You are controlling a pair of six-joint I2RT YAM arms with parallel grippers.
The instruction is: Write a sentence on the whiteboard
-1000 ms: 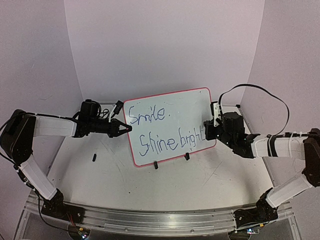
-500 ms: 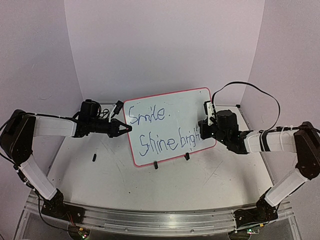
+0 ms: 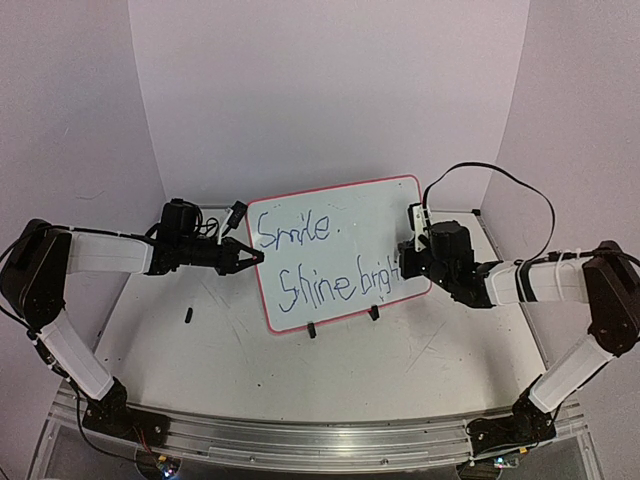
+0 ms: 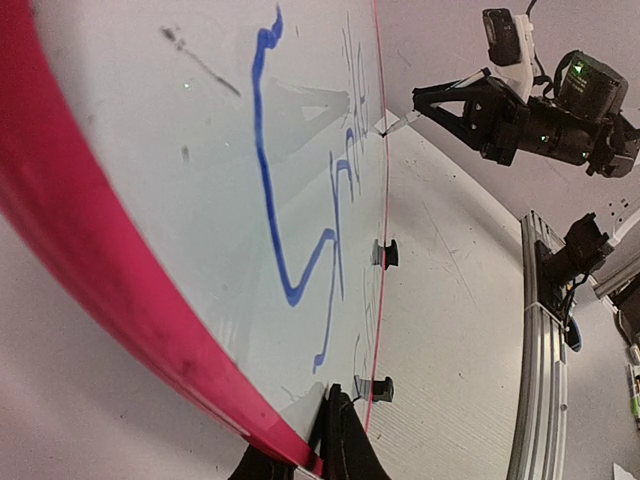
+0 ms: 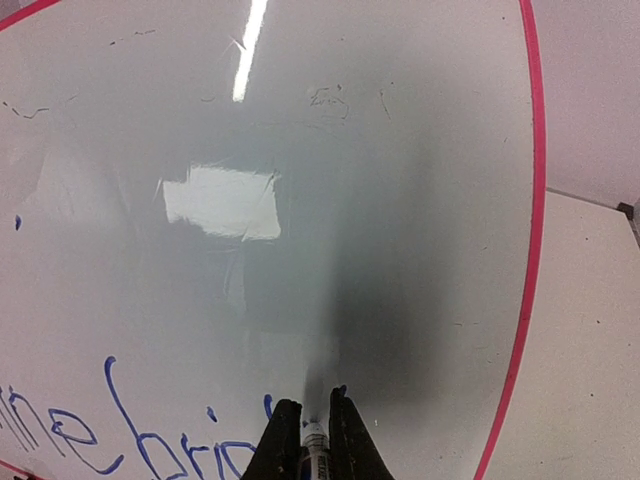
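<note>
The whiteboard (image 3: pixel 370 215), red-framed, stands upright on two black clip feet (image 3: pixel 312 331) at the middle of the table. Blue writing on it reads "Smile." and, below, "Shine brigh". My left gripper (image 3: pixel 250 258) is shut on the board's left frame edge; in the left wrist view its fingertips (image 4: pixel 335 425) pinch the red rim of the whiteboard (image 4: pixel 180 120). My right gripper (image 3: pixel 405 262) is shut on a marker (image 5: pixel 316 445), whose tip touches the whiteboard (image 5: pixel 380 180) at the end of the lower line. The right gripper (image 5: pixel 315 420) faces the board squarely.
A small black piece (image 3: pixel 188 316) lies on the table left of the board. The right arm's cable (image 3: pixel 500 180) loops up behind it. Purple walls enclose the table on three sides, and an aluminium rail (image 3: pixel 300 440) runs along the near edge.
My right arm has swung left and its wrist has closed in on the board's right part, marker held throughout. The left arm and the board have stayed put.
</note>
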